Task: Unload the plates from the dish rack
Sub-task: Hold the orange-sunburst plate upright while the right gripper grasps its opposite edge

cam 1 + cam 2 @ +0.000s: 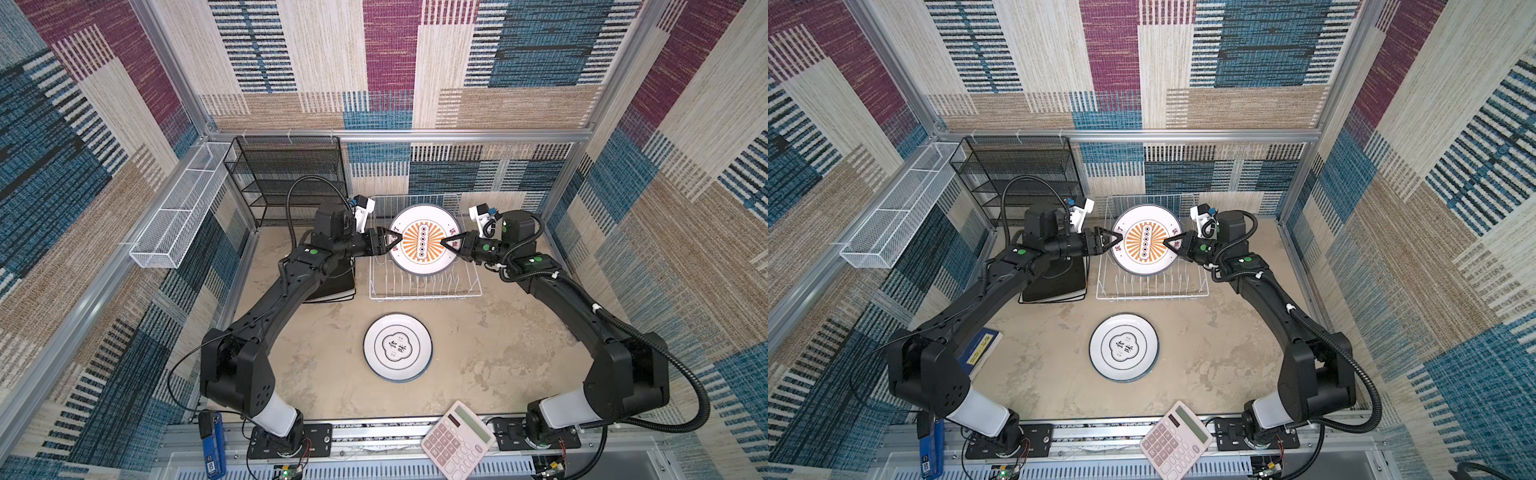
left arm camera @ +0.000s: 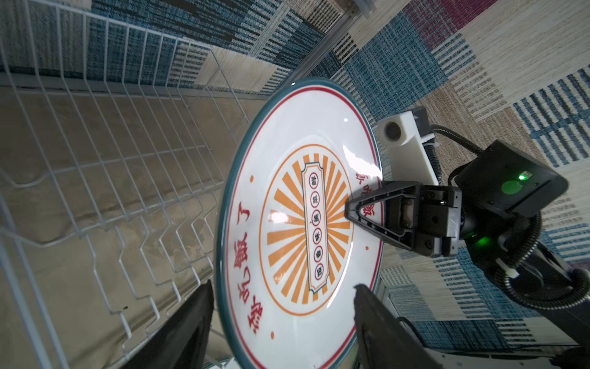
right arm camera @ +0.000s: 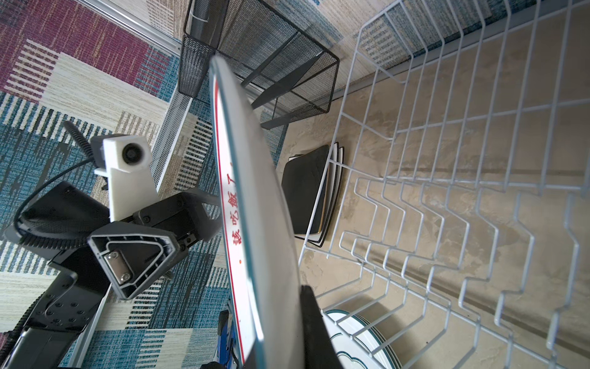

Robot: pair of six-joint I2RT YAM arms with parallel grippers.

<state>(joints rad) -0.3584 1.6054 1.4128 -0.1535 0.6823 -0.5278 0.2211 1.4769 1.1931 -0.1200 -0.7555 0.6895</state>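
A round white plate with an orange sunburst face stands on edge over the white wire dish rack. My right gripper is shut on its right rim. My left gripper is open, with a finger on either side of the left rim. A low stack of round white plates lies on the table in front of the rack. Left of the rack a black square plate tops white dark-edged ones.
A black mesh shelf stands at the back left. A long white mesh basket hangs on the left wall. A pink calculator and a blue object sit on the front rail. A book lies under the left arm.
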